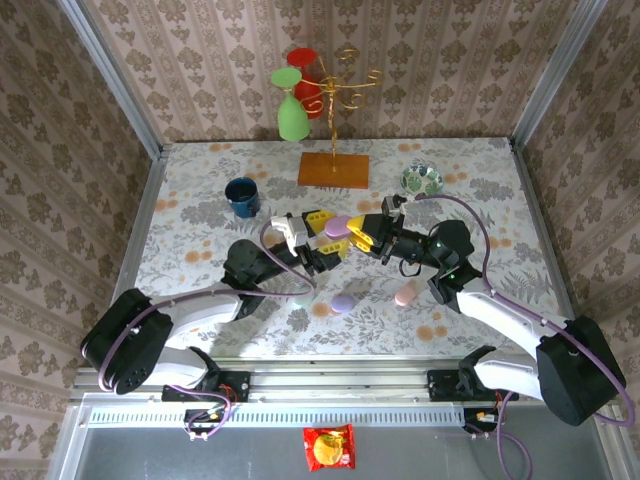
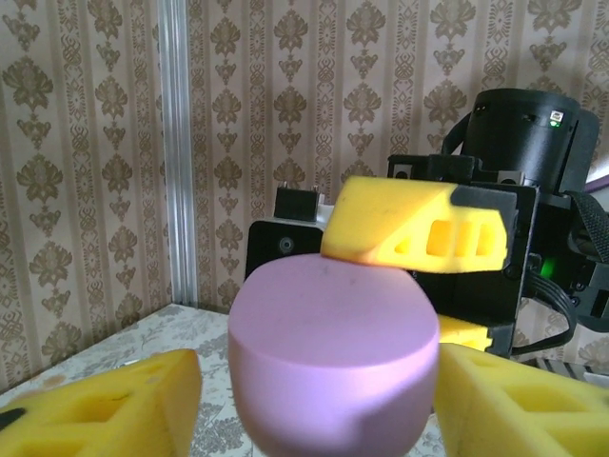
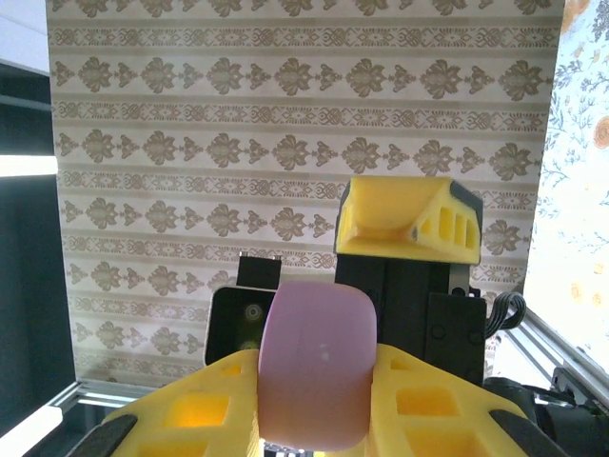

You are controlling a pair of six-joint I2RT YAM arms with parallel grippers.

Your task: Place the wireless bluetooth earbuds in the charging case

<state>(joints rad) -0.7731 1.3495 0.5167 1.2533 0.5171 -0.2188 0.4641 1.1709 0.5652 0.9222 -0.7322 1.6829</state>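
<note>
lower centre of frame: right hand clamps lilac case; left hand straddles it, slightly wide, not clamped.

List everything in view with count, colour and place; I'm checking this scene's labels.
held case: 1, lilac, lifted above the table's middle, between both grippers
cases on the table: 3, pale green, lilac, pink, in a row on the near half
mug: 1, dark blue, rear left
bowl: 1, green-patterned, rear right
cup stand: 1, gold on a wooden base, rear middle
hanging cups: 2, green, red, on the cup stand
snack packet: 1, red-orange, below the table's near edge
table: 1, floral cloth
left gripper: 1, yellow fingers, open around the held case
right gripper: 1, yellow fingers, shut on the held case
</note>
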